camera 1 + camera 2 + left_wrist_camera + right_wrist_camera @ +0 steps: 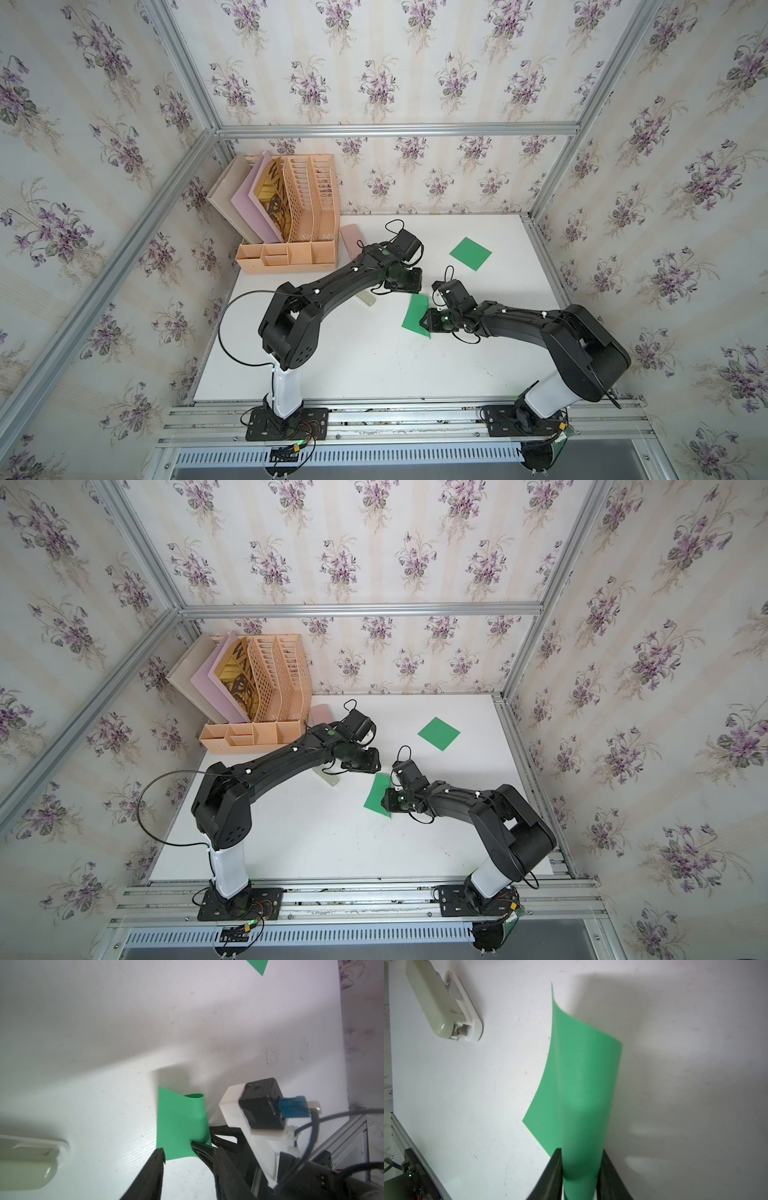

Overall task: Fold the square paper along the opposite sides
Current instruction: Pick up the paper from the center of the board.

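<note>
Our green paper sits curled over itself mid-way across the surface: light, floppy, springy stuff. The right tool pinches the loop and the left tool hangs open at its edge. We'd grab near the edges, gently.

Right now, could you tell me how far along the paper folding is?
Done: the green paper is curled over on itself, though not creased. In hand: the right gripper pinches the rounded bend; the left gripper stands open at the sheet's edge. Left: flatten the bend into a crease with edges matched. A second green square lies flat, untouched.
</note>
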You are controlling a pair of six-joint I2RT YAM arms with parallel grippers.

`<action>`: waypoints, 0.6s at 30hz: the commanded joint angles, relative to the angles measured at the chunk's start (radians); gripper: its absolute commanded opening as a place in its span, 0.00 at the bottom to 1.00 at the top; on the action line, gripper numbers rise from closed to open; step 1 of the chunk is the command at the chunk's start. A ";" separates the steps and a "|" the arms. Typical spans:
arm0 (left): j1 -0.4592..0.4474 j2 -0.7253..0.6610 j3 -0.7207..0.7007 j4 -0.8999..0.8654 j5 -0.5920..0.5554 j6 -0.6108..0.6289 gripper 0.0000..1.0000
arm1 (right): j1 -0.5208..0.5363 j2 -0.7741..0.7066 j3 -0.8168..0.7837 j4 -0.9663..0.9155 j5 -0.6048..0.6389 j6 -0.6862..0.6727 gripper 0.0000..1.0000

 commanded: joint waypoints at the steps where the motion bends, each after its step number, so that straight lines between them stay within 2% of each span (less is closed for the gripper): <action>1: 0.006 -0.093 -0.022 -0.028 -0.101 0.090 0.51 | -0.001 -0.074 0.013 -0.048 0.012 -0.037 0.32; 4: 0.013 -0.211 -0.070 -0.010 -0.119 0.164 0.62 | -0.001 -0.191 0.040 -0.080 0.009 -0.112 0.32; 6: 0.019 -0.290 -0.102 0.015 -0.092 0.222 0.70 | -0.001 -0.271 0.062 -0.107 -0.006 -0.175 0.32; 11: 0.038 -0.500 -0.185 0.117 0.111 0.356 0.75 | -0.002 -0.428 0.134 -0.159 -0.162 -0.363 0.33; 16: 0.040 -0.651 -0.226 0.161 0.306 0.445 0.80 | -0.002 -0.516 0.171 -0.089 -0.373 -0.441 0.33; 18: 0.041 -0.709 -0.244 0.186 0.342 0.464 0.82 | -0.002 -0.527 0.186 -0.056 -0.432 -0.451 0.33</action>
